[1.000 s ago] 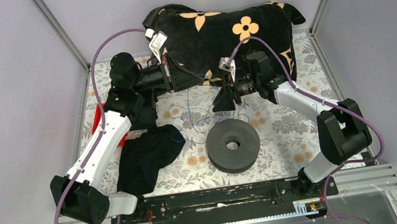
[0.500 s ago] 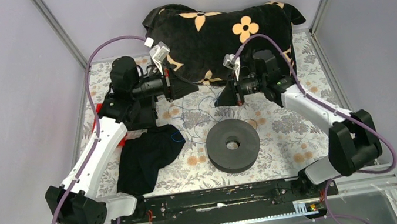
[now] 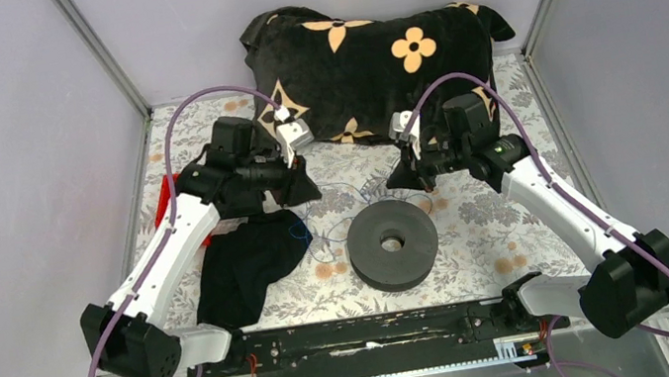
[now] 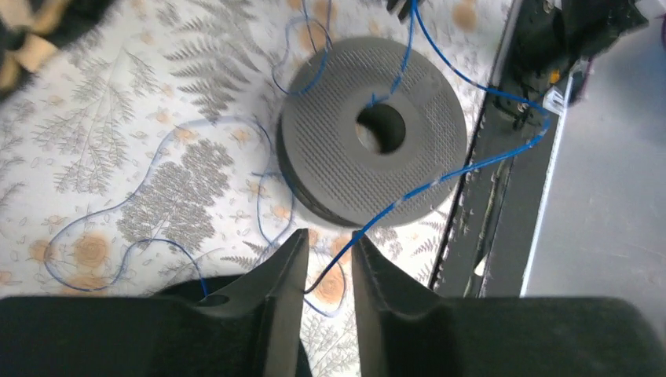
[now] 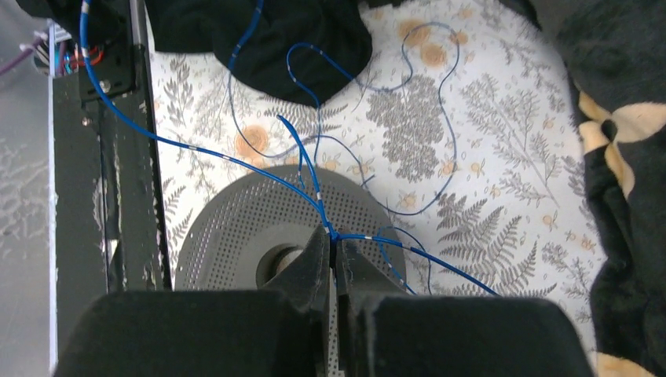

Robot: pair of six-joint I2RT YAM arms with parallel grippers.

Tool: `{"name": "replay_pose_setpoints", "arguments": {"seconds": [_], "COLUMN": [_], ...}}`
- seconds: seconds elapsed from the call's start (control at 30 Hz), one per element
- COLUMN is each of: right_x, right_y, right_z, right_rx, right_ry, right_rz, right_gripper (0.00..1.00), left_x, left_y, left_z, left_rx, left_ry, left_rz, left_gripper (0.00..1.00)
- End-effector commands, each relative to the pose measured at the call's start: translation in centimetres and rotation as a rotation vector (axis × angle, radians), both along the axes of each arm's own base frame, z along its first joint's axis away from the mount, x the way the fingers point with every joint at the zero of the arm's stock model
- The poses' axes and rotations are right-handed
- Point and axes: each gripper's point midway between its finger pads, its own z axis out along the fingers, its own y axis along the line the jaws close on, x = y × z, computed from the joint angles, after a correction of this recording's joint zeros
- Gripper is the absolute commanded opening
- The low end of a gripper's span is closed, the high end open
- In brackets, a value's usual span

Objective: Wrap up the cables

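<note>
The black disc-shaped spool (image 3: 393, 245) lies flat on the flowered table mat, in front of both grippers. Thin blue cables (image 3: 316, 213) lie in loose loops on the mat to its left and run across it (image 4: 440, 179). My right gripper (image 5: 331, 234) hangs over the spool (image 5: 236, 236) and is shut on a bunch of blue cable strands (image 5: 196, 148) at its fingertips. My left gripper (image 4: 330, 239) stands open beside the spool (image 4: 330, 149), and one blue strand runs loosely through the gap between its jaws. In the top view the left gripper (image 3: 311, 192) and the right gripper (image 3: 397, 181) face each other.
A black cushion with orange flowers (image 3: 370, 53) fills the back of the table. A black cloth (image 3: 242, 267) lies at the front left, with something red (image 3: 164, 199) beside it. The black base rail (image 3: 372, 333) runs along the near edge. Purple-grey walls enclose the sides.
The left arm has come forward from the cushion toward the spool. The right gripper has shut on the blue cables. The left gripper has gone from shut to open.
</note>
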Motion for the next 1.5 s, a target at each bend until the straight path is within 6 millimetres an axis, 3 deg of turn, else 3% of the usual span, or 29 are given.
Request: {"name": "replay_pose_setpoints", "arguments": {"seconds": [0.0, 0.13, 0.4, 0.53, 0.6, 0.63, 0.7, 0.83, 0.97, 1.1, 1.2, 1.33, 1.47], "right_x": [-1.0, -1.6, -2.4, -2.2, -2.4, -2.6, -2.7, -2.5, -3.1, -3.5, -4.0, -4.2, -4.4], "right_y": [-0.6, -0.6, 0.3, 0.4, 0.8, 1.0, 1.4, 2.0, 2.4, 2.3, 2.3, 2.4, 2.2], "right_z": [0.7, 0.4, -0.8, -0.5, -0.2, -0.1, 0.1, 0.3, 0.6, 0.5, 0.4, 0.9, 1.1], "right_rx": [-0.055, -0.06, -0.09, -0.081, -0.055, -0.04, -0.012, 0.028, 0.07, 0.072, 0.084, 0.101, 0.102], "right_ry": [-0.062, -0.066, -0.029, -0.031, -0.019, -0.007, 0.015, 0.041, 0.079, 0.088, 0.097, 0.099, 0.097], "right_rz": [0.058, 0.077, 0.134, 0.132, 0.146, 0.15, 0.157, 0.146, 0.16, 0.167, 0.177, 0.18, 0.173], "right_gripper": [0.0, 0.0, 0.0, 0.0, 0.0, 0.0, 0.0, 0.0, 0.0, 0.0, 0.0, 0.0, 0.02], "left_x": [-3.2, -4.4, -5.4, -5.5, -4.2, -3.1, -2.2, -2.1, -2.1, -2.4, -2.7, -3.5, -4.1], "left_y": [0.4, -0.4, -3.1, -3.6, -4.8, -5.5, -7.2, -10.1, -11.9, -12.3, -12.4, -12.2, -11.7], "left_z": [-1.3, 0.5, 5.4, 5.8, 5.6, 4.4, 3.7, 2.7, 0.9, -0.3, -1.1, -1.6, -1.7], "left_rx": [0.103, 0.05, -0.188, -0.217, -0.197, -0.152, -0.149, -0.174, -0.157, -0.15, -0.143, -0.13, -0.124], "left_ry": [-0.016, -0.018, 0.02, 0.016, 0.065, 0.083, 0.032, 0.014, 0.055, 0.088, 0.096, 0.086, 0.07], "left_rz": [-0.213, -0.355, -0.528, -0.56, -0.486, -0.407, -0.341, -0.308, -0.3, -0.327, -0.343, -0.373, -0.387], "left_gripper": [0.42, 0.64, 0.89, 0.94, 0.85, 0.81, 0.8, 0.79, 0.62, 0.29, 0.12, 0.0, 0.0]}}
